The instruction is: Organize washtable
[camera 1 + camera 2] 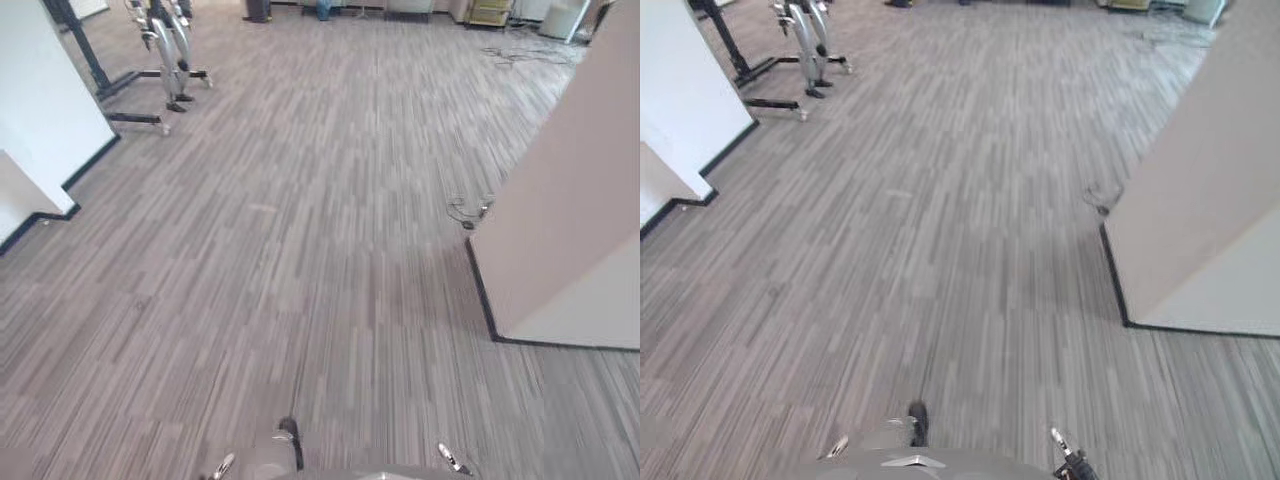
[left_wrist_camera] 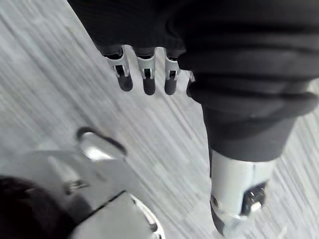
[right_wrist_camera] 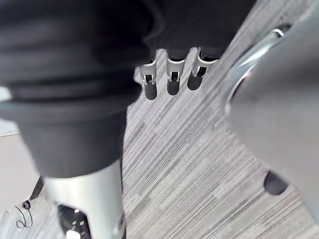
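Two hands hang empty, fingers relaxed straight: left hand (image 2: 148, 79), right hand (image 3: 173, 79), above grey striped carpet floor (image 1: 300, 250), apparently stowed clear for walking.

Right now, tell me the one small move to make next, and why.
Probably turn in place to scan more of the room for the work spot. Ahead lies grey striped carpet, with a beige partition to the right and a white wall to the left. The left hand and right hand both hang open over the carpet, holding nothing.
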### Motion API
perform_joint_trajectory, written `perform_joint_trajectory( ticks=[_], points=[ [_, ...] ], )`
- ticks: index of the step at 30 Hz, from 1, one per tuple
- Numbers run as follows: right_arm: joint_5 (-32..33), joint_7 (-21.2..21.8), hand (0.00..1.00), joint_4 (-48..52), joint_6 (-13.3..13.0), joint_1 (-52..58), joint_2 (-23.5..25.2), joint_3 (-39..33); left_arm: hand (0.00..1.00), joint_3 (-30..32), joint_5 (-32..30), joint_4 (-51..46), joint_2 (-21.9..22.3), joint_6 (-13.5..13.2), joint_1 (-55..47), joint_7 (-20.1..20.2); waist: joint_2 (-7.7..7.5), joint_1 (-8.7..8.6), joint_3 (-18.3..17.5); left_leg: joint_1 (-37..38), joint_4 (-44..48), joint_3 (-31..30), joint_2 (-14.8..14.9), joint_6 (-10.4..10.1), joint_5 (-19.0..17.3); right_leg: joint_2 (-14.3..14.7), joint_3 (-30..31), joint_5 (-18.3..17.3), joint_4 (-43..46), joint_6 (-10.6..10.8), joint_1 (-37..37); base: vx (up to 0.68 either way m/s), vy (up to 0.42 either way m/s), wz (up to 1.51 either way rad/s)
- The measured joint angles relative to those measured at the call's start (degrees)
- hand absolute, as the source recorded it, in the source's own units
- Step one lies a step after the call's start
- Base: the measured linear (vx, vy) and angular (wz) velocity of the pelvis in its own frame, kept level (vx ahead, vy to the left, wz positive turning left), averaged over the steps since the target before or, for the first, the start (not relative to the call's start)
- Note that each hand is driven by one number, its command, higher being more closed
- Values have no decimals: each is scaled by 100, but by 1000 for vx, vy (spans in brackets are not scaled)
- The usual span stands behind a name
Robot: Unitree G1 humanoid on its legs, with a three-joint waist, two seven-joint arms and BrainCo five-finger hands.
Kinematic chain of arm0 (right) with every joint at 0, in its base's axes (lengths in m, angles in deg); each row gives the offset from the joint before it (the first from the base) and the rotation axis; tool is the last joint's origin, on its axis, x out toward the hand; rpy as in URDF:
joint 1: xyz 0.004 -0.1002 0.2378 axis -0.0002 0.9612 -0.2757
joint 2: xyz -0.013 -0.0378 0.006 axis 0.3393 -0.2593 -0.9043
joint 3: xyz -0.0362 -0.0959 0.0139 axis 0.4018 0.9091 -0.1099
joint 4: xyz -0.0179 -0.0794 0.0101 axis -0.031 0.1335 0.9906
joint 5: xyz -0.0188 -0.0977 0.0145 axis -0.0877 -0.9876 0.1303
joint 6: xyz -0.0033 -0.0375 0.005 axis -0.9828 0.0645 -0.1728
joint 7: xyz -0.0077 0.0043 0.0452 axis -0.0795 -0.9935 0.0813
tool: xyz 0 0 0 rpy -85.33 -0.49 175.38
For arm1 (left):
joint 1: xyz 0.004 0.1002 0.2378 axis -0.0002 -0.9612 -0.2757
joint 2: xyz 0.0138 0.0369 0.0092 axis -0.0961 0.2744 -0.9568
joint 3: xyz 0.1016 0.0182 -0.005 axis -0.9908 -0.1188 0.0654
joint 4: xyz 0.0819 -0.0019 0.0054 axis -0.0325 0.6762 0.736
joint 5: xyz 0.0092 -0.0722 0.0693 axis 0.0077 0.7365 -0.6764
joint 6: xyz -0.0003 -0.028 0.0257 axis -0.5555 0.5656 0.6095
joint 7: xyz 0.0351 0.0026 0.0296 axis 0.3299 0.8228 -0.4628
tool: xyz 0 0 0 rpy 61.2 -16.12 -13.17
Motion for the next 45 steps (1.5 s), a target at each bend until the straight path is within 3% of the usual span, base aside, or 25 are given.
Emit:
perform_joint_trajectory(
  ticks=[1,3,6,9,10,11,12,14,15,16,18,22,24,25,26,28,29,31,33,35,37,41,43,44,45],
  points=[
    [0,11,0,3,1,40,-1,107,0,-114,-4,-40,-20,-2,3,4,49,-56,29,197,5,-71,-62,71,-182,50,222,293,377,51,-104,427,193,44],
    [3,93,0,80,-13,16,-15,230,0,-422,-11,-102,-1,-2,240,-1,129,-152,85,926,-117,-239,-72,111,-665,673,623,-509,1287,3,-897,555,67,24],
    [10,146,0,342,-58,62,-3,397,0,-766,-9,-107,160,-8,666,-3,159,-316,180,1732,-612,-400,-53,71,-952,960,-76,-883,129,15,-1665,576,-39,35],
    [12,96,0,336,-50,117,-38,488,0,-752,-8,-103,570,-56,1029,7,185,-461,195,2712,-1240,-661,-58,37,-1310,1041,-980,-421,-2961,31,-1766,688,-167,54],
    [14,85,0,337,-49,119,-75,499,0,-723,-20,-104,658,-59,1041,9,223,-501,187,2861,-1333,-726,-22,32,-1360,1081,-1048,-349,-3159,-8,-1799,832,-299,75],
    [12,49,0,277,-45,128,-86,605,0,-714,-58,-25,717,-47,961,51,259,-583,184,3024,-1048,-940,-3,18,-1360,1150,-913,102,-2850,-450,-1782,665,-315,67],
    [19,39,0,216,-18,135,-151,564,0,-687,-134,37,726,-38,985,49,358,-616,212,2909,-392,-1074,135,16,-1361,1187,-902,166,-2594,-551,-1695,842,-380,63],
    [15,26,0,299,-11,68,-273,497,0,-403,-270,39,746,-12,931,49,670,-611,299,2165,1680,-1290,518,-425,-815,1402,-1136,-352,-2483,-580,-1289,655,-305,16],
    [15,16,0,472,-19,30,-313,456,0,-134,-269,-9,761,-13,860,52,861,-537,369,1527,3081,-1507,642,-885,281,1587,-1107,-618,-2569,-621,-993,519,-237,-33],
    [27,3,0,508,-23,-84,-319,465,0,98,-255,-31,743,-12,772,42,885,-452,454,978,4143,-1463,751,-1181,665,1771,-953,-811,-2738,-639,-624,463,-200,-48],
    [29,-11,0,450,-13,-245,-278,586,0,197,-258,-141,618,-14,585,43,752,-358,588,432,4938,-1223,763,-861,433,1861,-661,-922,-3279,-664,332,283,-71,-44],
    [245,-10,0,432,-38,-592,-86,728,0,59,-147,-352,339,-104,372,51,397,-97,589,-815,3453,-481,785,-378,-393,1534,-201,-908,-4349,-635,1640,48,33,-61],
    [259,-17,0,492,-83,-809,6,753,0,15,-148,-333,302,-100,307,13,423,-64,581,-964,539,-452,794,-464,-98,1232,30,-1067,-4408,-399,2087,427,66,-87],
    [262,-9,0,510,-95,-807,31,763,0,7,-153,-319,295,-101,246,6,446,-60,545,-955,0,-634,793,-528,15,1175,131,-1165,-4428,-360,2190,479,117,-102],
    [270,-14,0,504,-151,-746,23,798,0,-4,-150,-283,297,-96,113,1,464,-1,449,-1130,-34,-895,836,-729,262,1067,387,-1503,-4382,-405,2377,494,220,-103],
    [268,-19,0,424,-131,-583,106,762,0,-4,-151,-192,208,-78,-41,-14,350,76,218,-1230,680,-750,612,-700,554,696,696,-1643,-3700,-382,2253,675,262,-75],
    [261,-19,0,408,-132,-384,203,726,0,-27,-156,-192,83,-80,-11,-37,109,67,170,-1079,779,-547,372,-366,288,383,819,-1410,-2516,6,1746,796,214,-19],
    [281,-6,0,396,-126,-393,275,528,0,-329,-157,-163,-175,-63,74,-66,-119,-117,298,-472,473,-372,-43,-197,40,116,1007,-252,-74,306,630,730,144,7],
    [278,16,0,398,-135,-344,133,548,0,-493,-161,-167,-136,-53,154,-92,5,-143,374,554,-10,-232,-106,-10,-138,328,828,-446,899,111,-13,616,100,-26],
    [258,105,0,419,-156,-292,52,571,0,-593,-161,-169,-39,-62,277,-86,156,-205,370,1293,-524,-197,-94,44,-305,649,377,-945,742,67,-613,557,89,-35],
    [217,129,0,394,-119,-80,-17,596,0,-870,-157,-154,129,-81,614,-53,195,-246,377,1811,-942,-234,-106,-21,-423,757,-690,-1035,-1200,66,-1090,493,25,25],
    [224,73,0,153,-118,129,-203,885,0,-509,-184,-228,498,-109,687,-1,246,-384,321,2343,-905,-448,-180,-233,-936,963,-704,-304,-3242,-97,-1119,560,-130,43],
    [219,21,0,-90,-4,130,-298,1073,0,-419,-272,-255,516,-111,674,-8,229,-431,311,2264,3,-614,-82,-408,-1054,999,-723,192,-3199,-349,-833,476,-276,73],
    [206,6,0,-74,-10,90,-433,1155,0,-350,-268,-366,595,-108,687,-7,393,-405,268,1596,1725,-668,276,-749,-750,1117,-877,8,-3293,-374,-496,345,-269,32],
    [207,-5,0,7,-17,28,-501,1218,0,-208,-260,-430,675,-106,644,-6,523,-333,320,1121,2780,-747,472,-785,-199,1219,-913,-105,-3412,-446,-274,256,-236,9]
  ],
)
